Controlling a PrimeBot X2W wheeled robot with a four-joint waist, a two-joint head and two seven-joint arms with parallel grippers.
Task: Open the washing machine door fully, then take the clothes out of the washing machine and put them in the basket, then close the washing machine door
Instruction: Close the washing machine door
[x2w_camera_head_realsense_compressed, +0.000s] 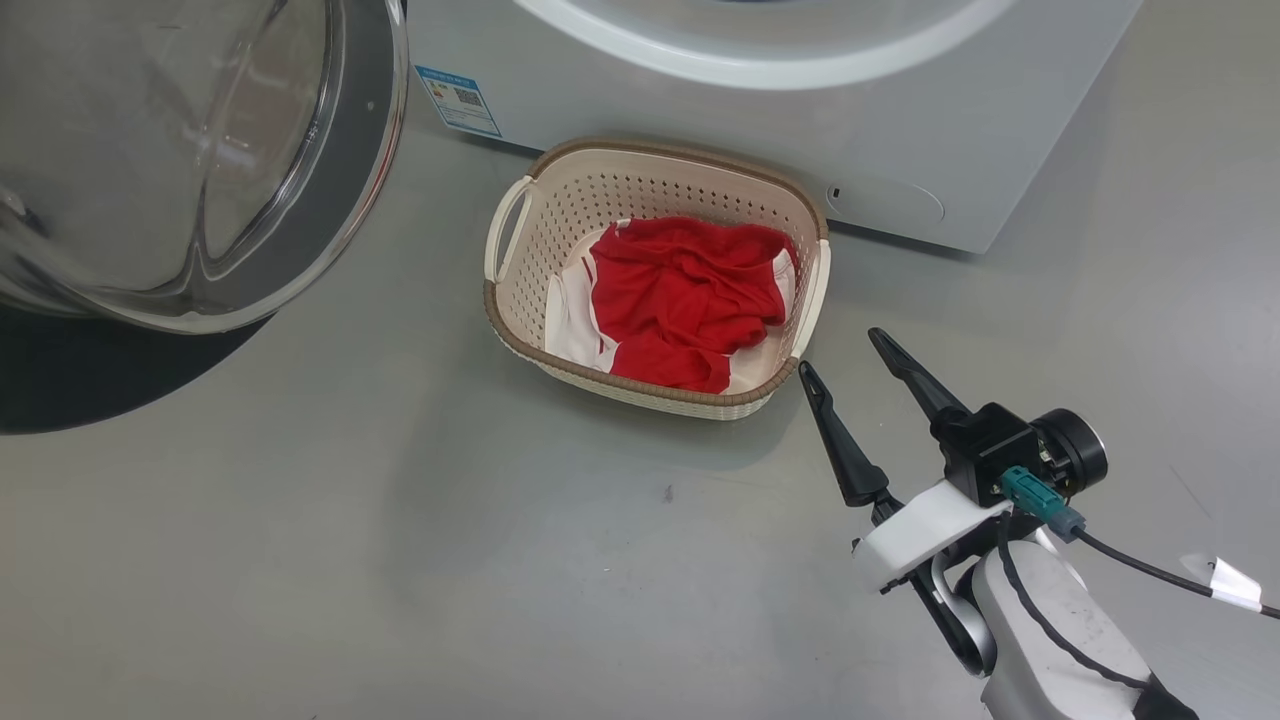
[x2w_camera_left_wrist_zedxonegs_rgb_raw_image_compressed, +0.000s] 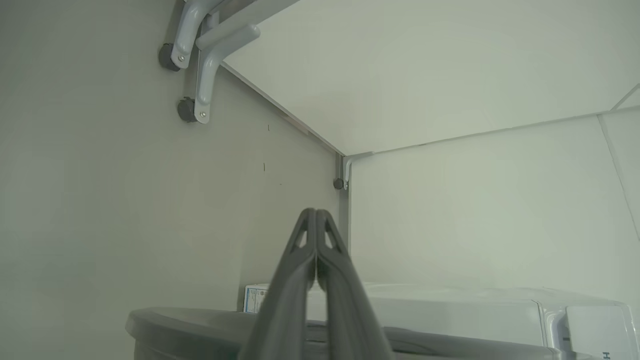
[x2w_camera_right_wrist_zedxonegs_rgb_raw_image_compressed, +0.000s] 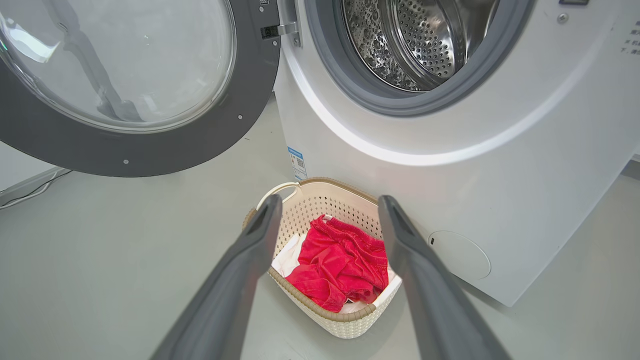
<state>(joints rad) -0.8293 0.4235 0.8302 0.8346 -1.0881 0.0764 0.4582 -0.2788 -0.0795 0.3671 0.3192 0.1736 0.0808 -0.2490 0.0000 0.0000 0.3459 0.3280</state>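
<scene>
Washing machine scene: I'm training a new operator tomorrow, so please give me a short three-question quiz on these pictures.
1. True or false: the red clothes lie inside the basket.
2. Pick one: the door of the washing machine is A) shut, B) swung open, C) lying flat on the floor.
3. Fill in the blanks: the right gripper near the basket is ___ and holds nothing; the left gripper is ___.

Key: 1 true. 2 B. 3 open, shut.
</scene>
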